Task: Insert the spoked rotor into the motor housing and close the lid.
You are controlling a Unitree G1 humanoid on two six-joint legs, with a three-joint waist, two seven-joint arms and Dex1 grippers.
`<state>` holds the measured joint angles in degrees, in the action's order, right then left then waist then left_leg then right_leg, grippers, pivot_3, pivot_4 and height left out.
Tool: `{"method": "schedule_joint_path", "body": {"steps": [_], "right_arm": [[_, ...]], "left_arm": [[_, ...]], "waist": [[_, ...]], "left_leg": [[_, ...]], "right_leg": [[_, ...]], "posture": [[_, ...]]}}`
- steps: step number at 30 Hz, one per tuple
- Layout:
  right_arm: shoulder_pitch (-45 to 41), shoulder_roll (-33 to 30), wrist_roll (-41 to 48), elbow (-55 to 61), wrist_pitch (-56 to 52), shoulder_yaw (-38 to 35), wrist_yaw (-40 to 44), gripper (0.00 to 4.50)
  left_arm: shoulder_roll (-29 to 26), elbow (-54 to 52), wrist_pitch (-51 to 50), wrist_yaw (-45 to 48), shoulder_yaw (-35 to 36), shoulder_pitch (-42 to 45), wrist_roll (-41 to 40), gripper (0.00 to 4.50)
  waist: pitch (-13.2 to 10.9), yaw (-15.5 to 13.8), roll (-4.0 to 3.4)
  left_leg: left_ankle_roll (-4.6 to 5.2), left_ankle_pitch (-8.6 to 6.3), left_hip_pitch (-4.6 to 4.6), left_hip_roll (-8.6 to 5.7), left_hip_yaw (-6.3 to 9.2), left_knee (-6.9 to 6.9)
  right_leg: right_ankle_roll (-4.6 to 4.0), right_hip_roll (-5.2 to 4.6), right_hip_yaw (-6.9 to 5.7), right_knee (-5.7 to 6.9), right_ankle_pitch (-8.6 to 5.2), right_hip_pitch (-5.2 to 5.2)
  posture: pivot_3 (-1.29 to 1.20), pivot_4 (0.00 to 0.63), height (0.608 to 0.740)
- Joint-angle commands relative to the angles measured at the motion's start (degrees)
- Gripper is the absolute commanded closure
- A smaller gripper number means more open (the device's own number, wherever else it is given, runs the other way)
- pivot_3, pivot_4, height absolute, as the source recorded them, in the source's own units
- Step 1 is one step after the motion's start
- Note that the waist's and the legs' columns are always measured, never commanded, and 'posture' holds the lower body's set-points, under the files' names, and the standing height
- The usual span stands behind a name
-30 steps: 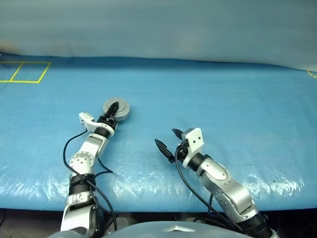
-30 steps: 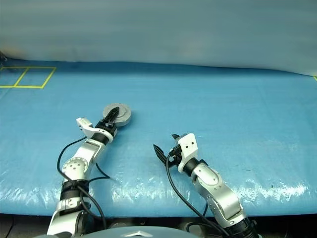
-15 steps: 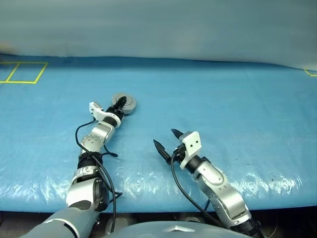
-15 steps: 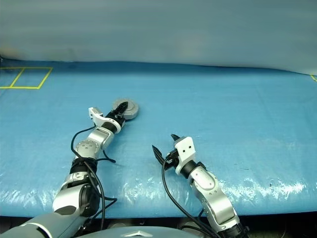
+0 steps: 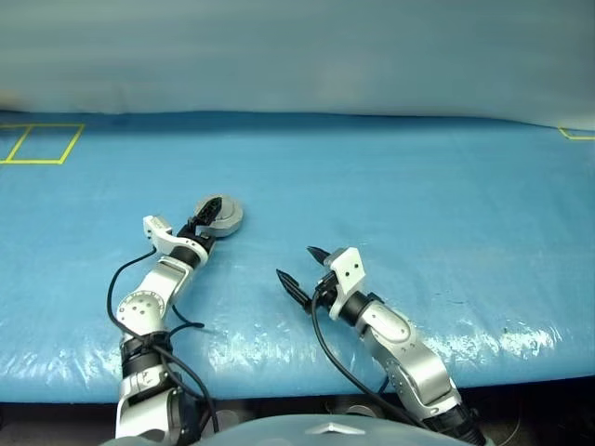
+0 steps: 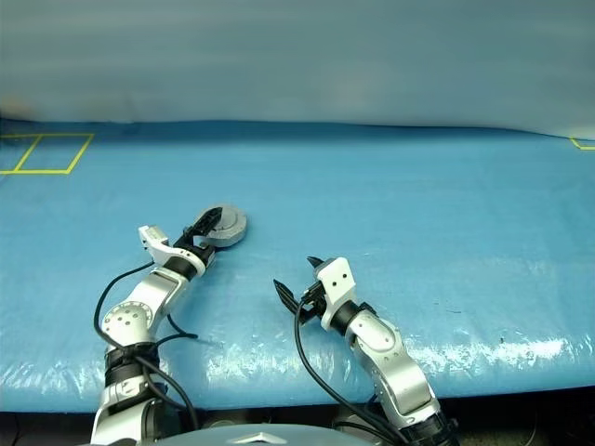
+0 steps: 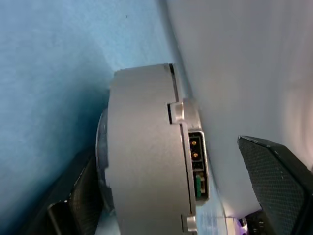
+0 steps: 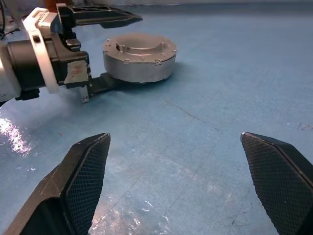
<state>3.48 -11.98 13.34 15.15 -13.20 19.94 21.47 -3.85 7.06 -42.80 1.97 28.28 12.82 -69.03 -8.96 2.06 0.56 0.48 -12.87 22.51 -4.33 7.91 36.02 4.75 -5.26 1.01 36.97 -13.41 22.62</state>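
Observation:
The motor housing (image 5: 226,216), a round grey metal puck, lies flat on the blue table at centre left. Its lid (image 8: 140,45) is down on top, silver outer face up with dots round the rim. The spoked rotor is hidden. My left gripper (image 5: 206,220) is open at the housing's near side, one black finger (image 8: 100,17) over the lid and the other low beside the wall. In the left wrist view the housing (image 7: 146,152) stands between the fingers, with a gap to one pad (image 7: 274,183). My right gripper (image 5: 297,265) is open and empty, to the right and nearer me.
Blue plastic sheeting (image 5: 418,195) covers the whole table, and a pale wall rises behind it. Yellow tape squares (image 5: 42,144) mark the far left corner. A connector (image 7: 195,156) sits in the housing's side wall.
My left gripper has opened off the housing and drawn back a little toward me. The right gripper has stayed open and almost still. The camera has shifted slightly.

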Motion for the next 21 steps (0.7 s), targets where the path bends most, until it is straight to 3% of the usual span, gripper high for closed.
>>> {"method": "schedule_joint_path", "body": {"steps": [1, 3, 5, 8, 10, 15, 21], "right_arm": [[-0.93, 0.46, -0.05, 0.54, -0.22, -0.08, 1.51, 0.00], [-0.98, 0.66, 0.11, 0.54, -0.03, -0.17, 1.97, 0.00], [-0.62, 1.31, 0.88, 0.68, 0.22, -0.78, 2.16, 0.00], [-0.08, 1.86, 1.24, 1.03, 0.45, -1.45, 2.30, 0.00], [0.56, 2.06, 1.59, 1.50, 1.15, -2.49, 2.17, 0.00], [1.57, 1.74, 1.18, 2.60, 0.82, -5.11, 1.16, 0.00], [4.32, 2.01, 1.58, 4.51, 1.23, -9.25, -1.05, 0.00]], "left_arm": [[-0.41, -6.85, -4.91, -3.68, 0.08, -7.08, -3.15, 0.04], [-2.58, -13.81, -6.39, -2.48, -1.77, -12.43, -2.42, 0.04], [-7.89, -23.60, -4.15, 3.39, -7.45, -19.24, 5.68, 0.04], [-11.11, -29.84, 0.16, 7.34, -11.81, -23.97, 12.29, 0.04], [-14.05, -33.25, 7.67, 11.27, -16.80, -27.19, 22.69, 0.04], [-13.42, -32.48, 30.62, 14.80, -25.02, -31.13, 44.81, 0.04], [-12.00, -27.25, 43.85, 13.72, -27.96, -32.09, 57.40, 0.04]], "waist": [[0.06, -0.14, -0.05], [0.07, -0.09, -0.06], [0.08, 0.04, -0.02], [0.09, -0.67, -0.16], [0.09, -1.36, -0.13], [0.10, -1.82, -0.11], [0.09, -1.96, -0.14]], "left_leg": [[0.00, -0.01, -0.02, 0.01, 0.00, 0.00], [0.01, -0.02, -0.04, 0.04, 0.00, 0.00], [0.01, -0.02, -0.02, 0.05, -0.09, -0.04], [-0.02, -0.04, -0.03, 0.14, -0.22, -0.10], [-0.04, -0.01, -0.03, 0.15, -0.17, -0.08], [-0.21, -0.05, 0.02, 0.14, -0.29, -0.05], [-0.08, 0.02, 0.09, 0.18, -0.29, -0.11]], "right_leg": [[0.00, 0.00, 0.00, 0.00, 0.00, 0.00], [-0.02, 0.01, 0.00, 0.00, 0.00, 0.04], [-0.06, 0.01, 0.04, 0.02, 0.00, 0.05], [-0.26, 0.04, 0.09, -0.02, 0.02, 0.21], [-0.45, 0.05, 0.04, -0.04, -0.09, 0.26], [-0.44, -0.07, 0.04, -0.11, -0.03, 0.23], [-0.35, -0.05, 0.03, -0.11, -0.08, 0.31]], "posture": [[0.00, 0.150, 0.740], [0.00, 0.150, 0.740], [0.00, 0.150, 0.740], [0.00, 0.150, 0.740], [0.00, 0.150, 0.740], [0.00, 0.150, 0.740], [0.00, 0.150, 0.740]]}}
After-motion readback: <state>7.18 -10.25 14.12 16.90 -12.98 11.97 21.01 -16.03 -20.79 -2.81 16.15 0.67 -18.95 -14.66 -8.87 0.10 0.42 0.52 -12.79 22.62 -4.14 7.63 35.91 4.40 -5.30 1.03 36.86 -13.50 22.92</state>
